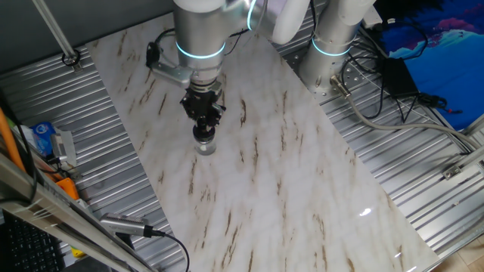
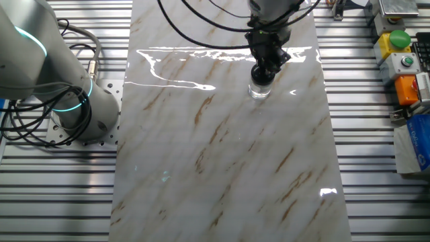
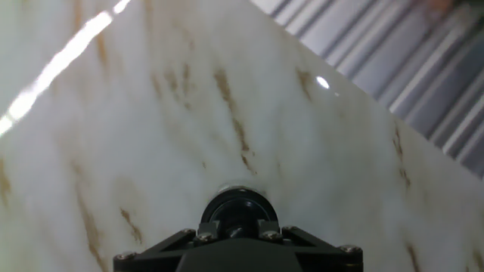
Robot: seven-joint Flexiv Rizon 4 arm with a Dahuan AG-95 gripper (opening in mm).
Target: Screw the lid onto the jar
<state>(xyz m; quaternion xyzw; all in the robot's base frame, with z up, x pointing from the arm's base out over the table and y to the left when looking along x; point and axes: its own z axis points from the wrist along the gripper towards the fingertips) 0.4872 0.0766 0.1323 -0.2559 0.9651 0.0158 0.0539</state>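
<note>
The jar (image 1: 205,146) is standing upright on the marble counter (image 1: 287,181), a little in from its far end and roughly a third of the way across its width; its clear glass is showing only the counter through it, so nothing seems to be sitting inside. The lid (image 3: 238,208) is sitting on the jar's mouth, black and round (in the hand view it is filling the space just ahead of the fingers). The end effector (image 1: 204,133) is pointing straight down over the jar, its fingers clamped on the lid. Bare marble is lying all around the jar, with the widest stretch running toward the near end. Ribbed metal decking (image 2: 376,168) is flanking the counter's long edges.
</note>
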